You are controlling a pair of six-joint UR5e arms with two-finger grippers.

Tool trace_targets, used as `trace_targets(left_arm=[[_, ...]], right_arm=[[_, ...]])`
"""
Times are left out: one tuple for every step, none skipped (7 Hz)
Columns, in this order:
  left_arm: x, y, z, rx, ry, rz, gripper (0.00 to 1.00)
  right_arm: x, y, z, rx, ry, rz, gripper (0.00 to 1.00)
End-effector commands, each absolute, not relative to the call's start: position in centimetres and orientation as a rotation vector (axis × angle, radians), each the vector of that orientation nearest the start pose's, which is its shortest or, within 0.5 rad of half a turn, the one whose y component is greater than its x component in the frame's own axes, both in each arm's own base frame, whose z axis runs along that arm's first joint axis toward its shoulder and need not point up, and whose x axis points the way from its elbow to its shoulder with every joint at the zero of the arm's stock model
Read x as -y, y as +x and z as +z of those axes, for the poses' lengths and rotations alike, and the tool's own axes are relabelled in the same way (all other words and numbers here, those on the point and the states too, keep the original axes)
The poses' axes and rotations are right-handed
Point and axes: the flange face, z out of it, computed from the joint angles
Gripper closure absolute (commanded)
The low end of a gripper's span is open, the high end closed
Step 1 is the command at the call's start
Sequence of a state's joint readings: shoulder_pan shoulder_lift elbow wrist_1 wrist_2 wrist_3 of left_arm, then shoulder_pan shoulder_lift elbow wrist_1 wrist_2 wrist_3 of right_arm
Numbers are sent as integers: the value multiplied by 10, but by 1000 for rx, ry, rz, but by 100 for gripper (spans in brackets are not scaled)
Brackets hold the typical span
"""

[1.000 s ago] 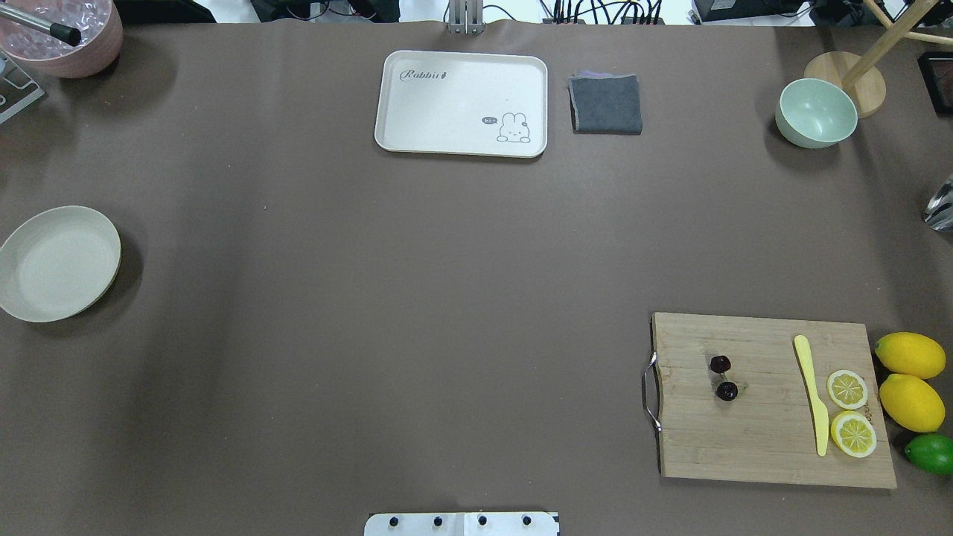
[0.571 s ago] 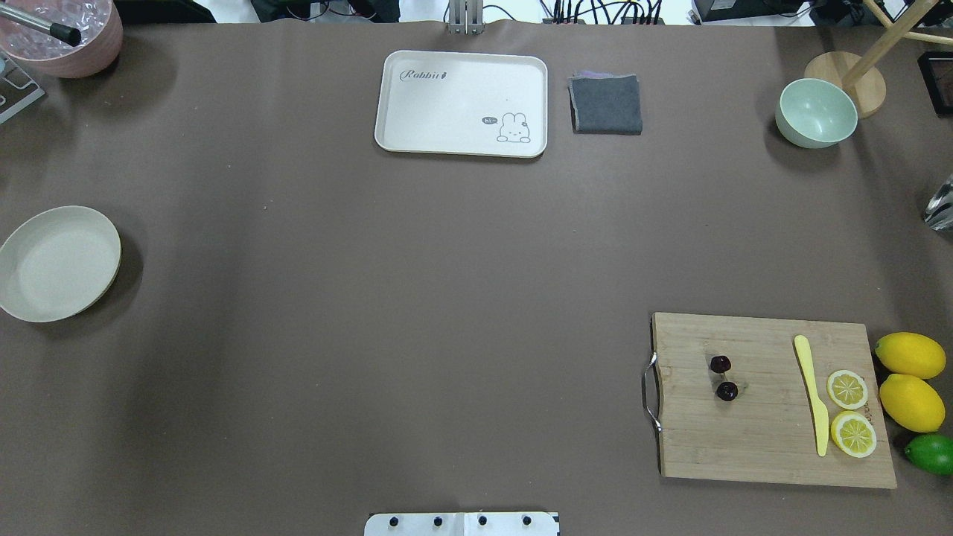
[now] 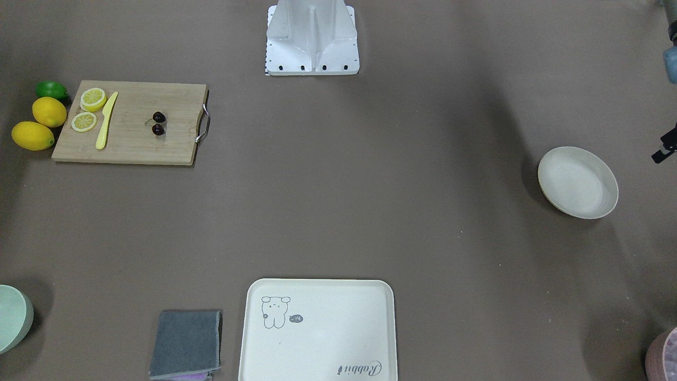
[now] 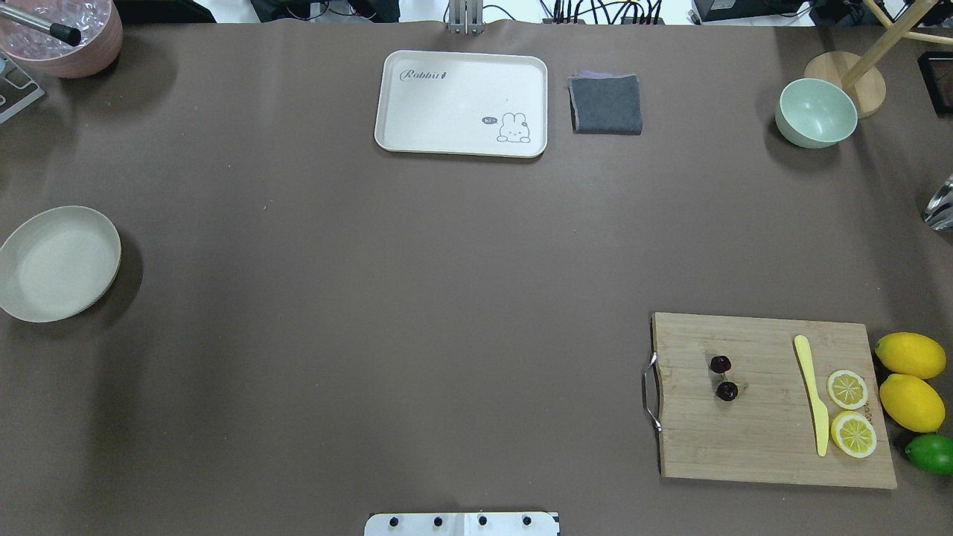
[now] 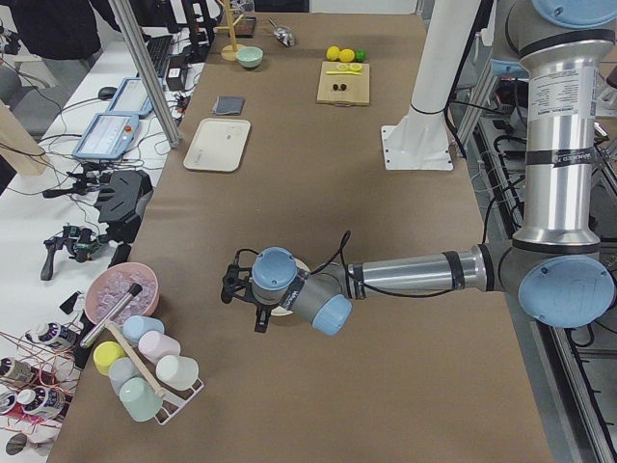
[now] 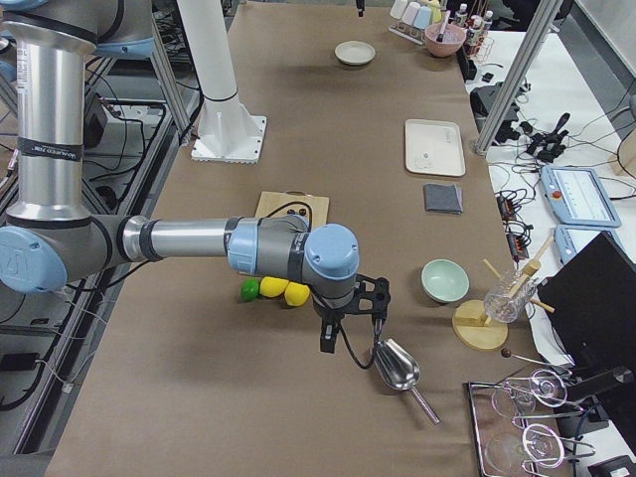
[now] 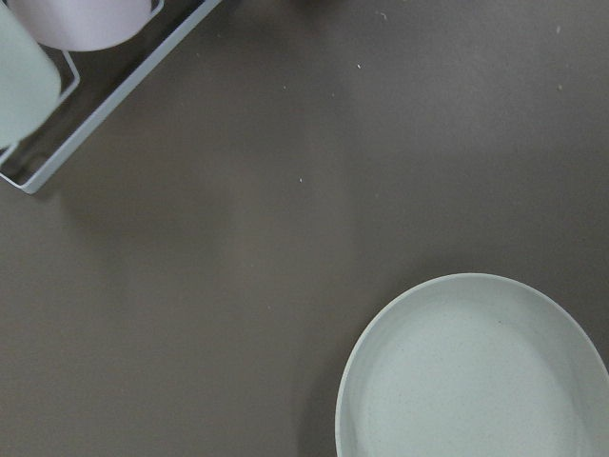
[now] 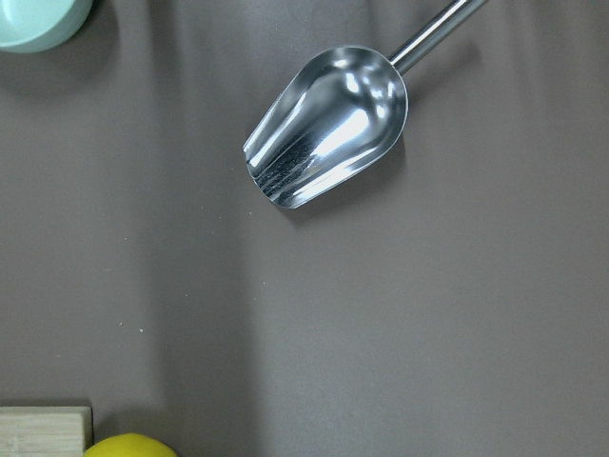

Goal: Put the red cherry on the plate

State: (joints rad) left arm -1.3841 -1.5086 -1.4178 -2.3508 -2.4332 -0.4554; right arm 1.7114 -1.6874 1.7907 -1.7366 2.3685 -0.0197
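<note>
Near right: a rectangular bamboo cutting board [image 4: 774, 447], its grain in strips and a bent metal handle [image 4: 650, 392] on its left edge. The red cherry [image 4: 727, 391] lies on the board's left half: two small, glossy, near-black globes joined by thin stems, touching nothing else. Right of it lie a flat yellow plastic knife [image 4: 811, 387] and two lemon slices [image 4: 847, 388]. Just off the board's right edge are two whole lemons [image 4: 911, 402] and a lime [image 4: 931, 453].

Mid left, well apart from the board: the plate [image 4: 59, 264], round, shallow, matt cream, resting on the brown table cover [image 4: 417, 298]. The left gripper [image 5: 241, 313] hangs close above it; it is wide open.

At the right end, the right gripper [image 6: 350, 343] hangs over the bare cover near a shiny steel scoop [image 8: 328, 124]; it is wide open too.

Far: a cream rectangular tray [image 4: 461, 104] with round corners, a folded grey cloth [image 4: 605, 104] and a mint bowl [image 4: 817, 112].
</note>
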Motion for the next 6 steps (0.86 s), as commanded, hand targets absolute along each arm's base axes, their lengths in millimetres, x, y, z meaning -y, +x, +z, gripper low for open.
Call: trace_targets(left_arm=[[474, 94, 691, -909, 201, 19, 1], [472, 110, 693, -896, 193, 46, 1], [470, 118, 696, -895, 182, 59, 1], [471, 128, 697, -897, 170, 76, 2], [472, 133, 704, -893, 156, 78, 2], [471, 135, 703, -895, 156, 86, 3]], right_arm=[[422, 123, 615, 801, 7, 156, 0], [423, 122, 615, 801, 5, 154, 0], [422, 123, 615, 800, 5, 156, 0], [422, 123, 616, 802, 4, 157, 0], [422, 123, 616, 800, 2, 158, 0], [422, 122, 617, 800, 0, 157, 0]])
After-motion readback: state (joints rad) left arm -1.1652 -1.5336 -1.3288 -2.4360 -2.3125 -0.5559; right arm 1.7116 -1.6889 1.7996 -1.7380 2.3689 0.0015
